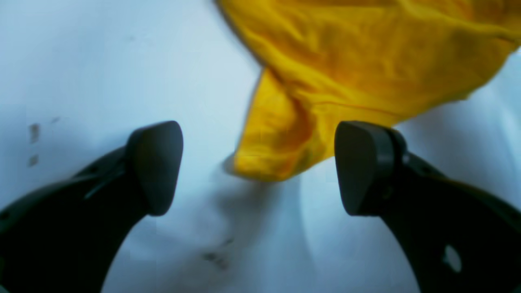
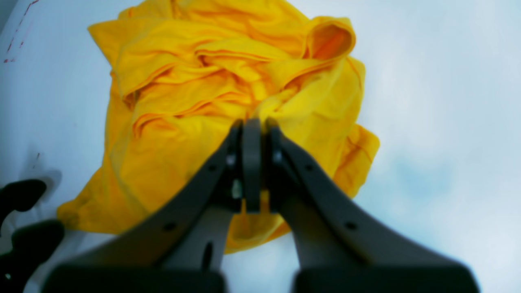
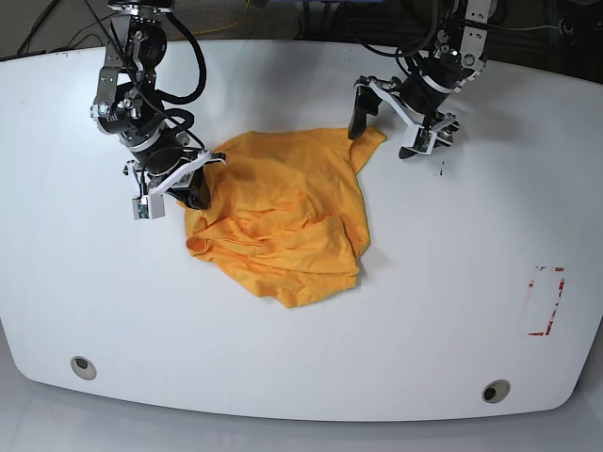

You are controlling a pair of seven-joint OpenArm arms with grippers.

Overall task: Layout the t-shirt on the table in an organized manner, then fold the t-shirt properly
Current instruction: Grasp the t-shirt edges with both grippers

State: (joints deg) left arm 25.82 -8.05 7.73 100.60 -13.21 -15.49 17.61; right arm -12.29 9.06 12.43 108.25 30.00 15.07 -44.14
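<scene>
Left wrist view: the t-shirt (image 1: 366,61) is cut off by the top and right edges and blurred. Right wrist view: the right hand (image 2: 252,126) hides the cloth directly behind it, and whether fabric sits between its closed fingertips cannot be told. Base view: crumpled folds conceal the neck label.

The orange-yellow t-shirt (image 3: 283,226) is lying crumpled — bunched in folds — near the middle of my glossy white table (image 3: 452,282).

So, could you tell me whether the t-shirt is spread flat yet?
No, the t-shirt lies bunched in wrinkled, overlapping folds on the table.
</scene>
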